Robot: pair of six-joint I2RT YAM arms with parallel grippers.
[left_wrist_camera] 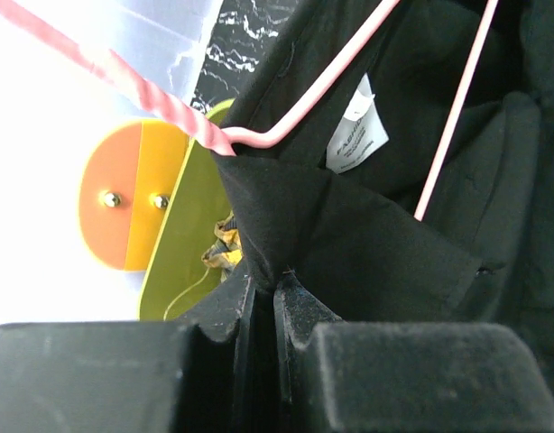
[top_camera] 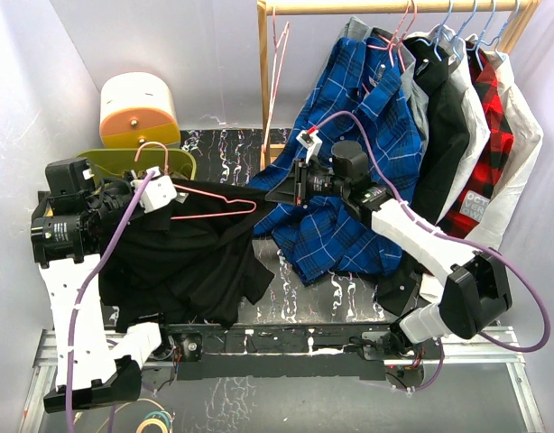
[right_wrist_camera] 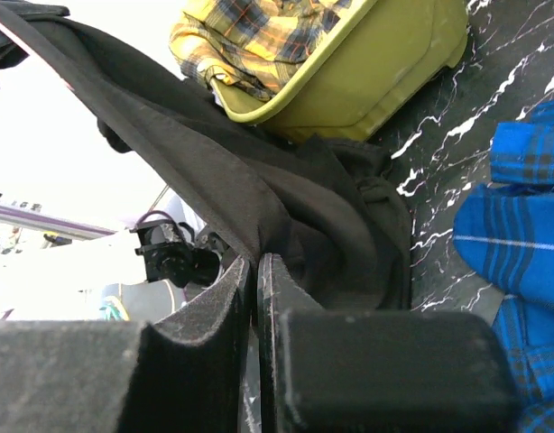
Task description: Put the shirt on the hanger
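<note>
Two grippers hold the shirt [top_camera: 187,262] up over the table [top_camera: 286,302], w/ the hanger [top_camera: 218,203] on its top edge, partly tucked in at the neck. L gripper [left_wrist_camera: 263,289] has its fingers pressed on a collar fold. The yellow-green bin [top_camera: 146,162] sits just behind it, so don't swing back. R gripper [right_wrist_camera: 256,262] pinches a stretched edge. Pull too hard & cloth may slip out, or the hanger may drop. The blue plaid shirt [top_camera: 349,171] crowds the R side. Best room looks to be up & toward the near edge.
</note>
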